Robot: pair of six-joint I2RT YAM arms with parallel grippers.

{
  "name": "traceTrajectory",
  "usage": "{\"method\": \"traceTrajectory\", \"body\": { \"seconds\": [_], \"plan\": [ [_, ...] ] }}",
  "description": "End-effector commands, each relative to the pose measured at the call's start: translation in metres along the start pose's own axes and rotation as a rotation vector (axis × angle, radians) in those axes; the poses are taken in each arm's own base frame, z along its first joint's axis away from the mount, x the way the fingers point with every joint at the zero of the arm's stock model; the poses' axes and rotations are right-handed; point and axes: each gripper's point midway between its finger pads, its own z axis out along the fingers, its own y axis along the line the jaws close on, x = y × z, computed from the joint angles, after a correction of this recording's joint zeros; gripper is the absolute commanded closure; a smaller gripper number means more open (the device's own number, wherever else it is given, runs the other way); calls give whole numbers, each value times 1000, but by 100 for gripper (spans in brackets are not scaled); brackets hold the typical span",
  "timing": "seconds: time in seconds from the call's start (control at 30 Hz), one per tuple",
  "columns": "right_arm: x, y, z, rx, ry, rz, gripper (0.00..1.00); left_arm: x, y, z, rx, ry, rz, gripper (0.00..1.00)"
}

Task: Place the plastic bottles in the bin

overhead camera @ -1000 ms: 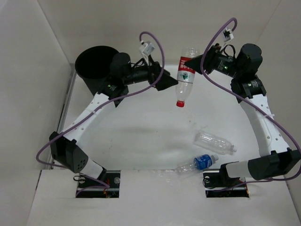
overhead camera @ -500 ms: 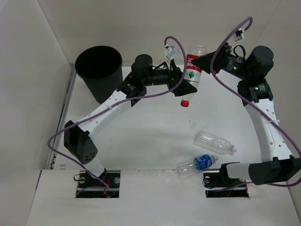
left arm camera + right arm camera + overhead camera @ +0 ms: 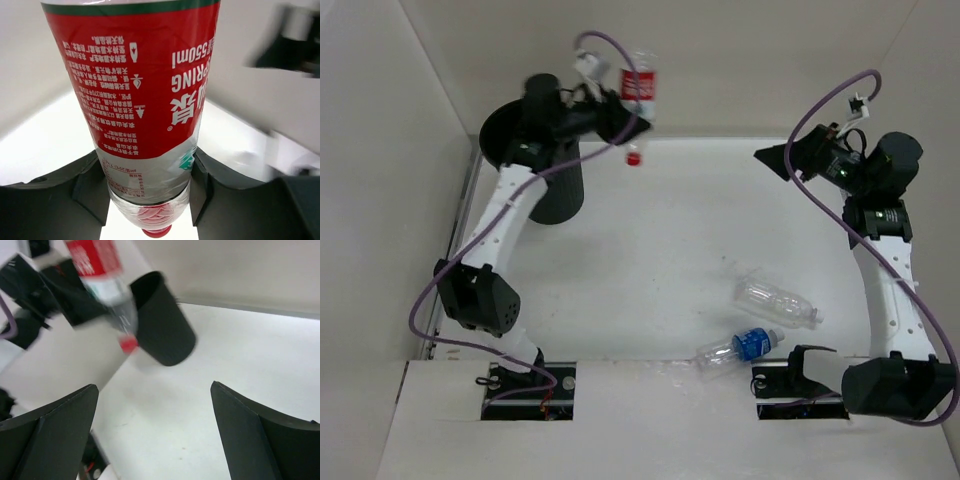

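Step in hand: carrying the red-label bottle (image 3: pixel 135 85) to the bin (image 3: pixel 558 195); release not yet made.

Left gripper (image 3: pixel 149 187): clamped on the bottle, one finger on each side of the white lower part of the label. The bottle hangs cap down, with the cap below the fingers and the labelled body rising above them. The hold looks square, with no tilt between the fingers.

Bin relative to the left gripper: to its left in the top view, and apparently lower. The bottle appears to be beside the bin's right rim and not over the mouth, though height cannot be read with certainty.

Next move, as judged: swing the gripper further left until the cap is over the opening, then part the fingers. Releasing here risks a drop onto the table beside the bin.

Right gripper (image 3: pixel 770 158): fingers spread wide, nothing between them, well apart from any bottle.

Outstanding: a plain bottle (image 3: pixel 778 303) and a blue-label bottle (image 3: pixel 740 347) lie on the table, near each other, well below the right gripper in the top view
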Motion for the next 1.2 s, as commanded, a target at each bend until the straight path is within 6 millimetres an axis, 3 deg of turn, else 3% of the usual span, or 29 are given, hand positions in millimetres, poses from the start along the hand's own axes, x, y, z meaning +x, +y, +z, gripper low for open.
{"method": "traceTrajectory", "body": {
  "seconds": [0.0,0.07,0.2,0.3,0.33,0.4,0.43,0.5,0.6,0.67,0.73,0.8,0.9,0.97,1.03,1.17],
  "plan": [
    [-7,-7,-24,42,-45,-92,0,-94,74,-109,-314,-145,301,85],
    [-3,-14,-38,79,-56,-90,0,-113,118,-160,-459,-170,346,85],
    [7,-12,-53,109,-74,-94,0,-116,161,-216,-597,-177,388,85],
    [12,-3,-60,118,-83,-95,0,-96,182,-229,-635,-169,374,79],
    [13,1,-61,117,-84,-96,0,-87,187,-228,-637,-165,356,74],
    [13,9,-65,120,-88,-104,0,-66,192,-223,-631,-148,340,73],
    [14,13,-67,121,-89,-106,0,-56,195,-221,-629,-140,327,61],
    [17,19,-70,118,-80,-109,0,-39,199,-220,-628,-117,303,0],
    [25,17,-77,153,-54,-149,0,-27,198,-224,-645,-95,312,0],
    [41,0,-84,224,1,-199,0,-34,193,-232,-679,-108,326,0],
    [68,-44,-102,411,127,-296,0,-54,181,-248,-751,-146,358,0],
    [115,-97,-132,628,393,-373,0,-77,158,-266,-840,-192,406,0],
    [165,-139,-175,821,651,-480,0,-99,117,-292,-956,-232,473,0],
    [179,-144,-190,829,735,-574,0,-98,93,-301,-977,-224,506,0],
    [189,-138,-190,797,787,-616,0,-93,70,-306,-982,-219,537,0],
    [222,-125,-189,696,987,-586,0,-60,27,-294,-893,-151,517,0]
  ]
}}
